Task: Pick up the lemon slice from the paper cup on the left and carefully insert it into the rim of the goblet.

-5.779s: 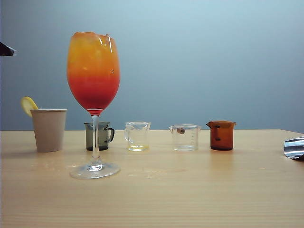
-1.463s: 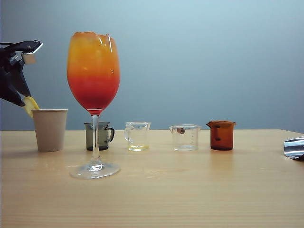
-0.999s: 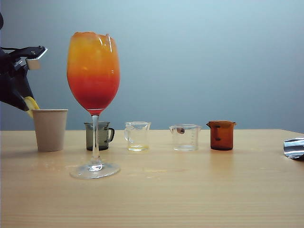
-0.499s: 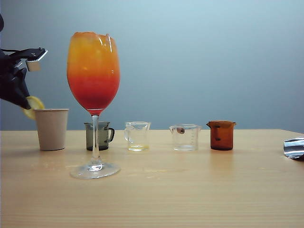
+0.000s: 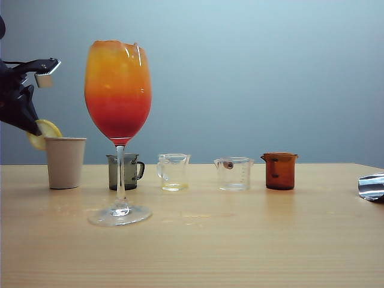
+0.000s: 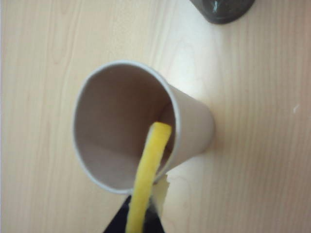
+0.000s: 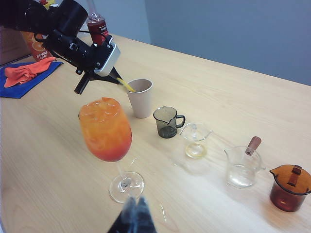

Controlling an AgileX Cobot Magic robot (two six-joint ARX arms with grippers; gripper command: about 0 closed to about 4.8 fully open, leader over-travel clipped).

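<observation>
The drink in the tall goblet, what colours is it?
The goblet holds a drink orange at the top, shading to red below; the exterior view shows it best.

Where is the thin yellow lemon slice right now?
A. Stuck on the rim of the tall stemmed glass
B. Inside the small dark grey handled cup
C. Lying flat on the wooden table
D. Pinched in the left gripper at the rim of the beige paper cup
D: the left gripper is shut on the thin yellow lemon slice, holding it at the rim of the beige paper cup; the right gripper hangs shut high above the table.
</observation>
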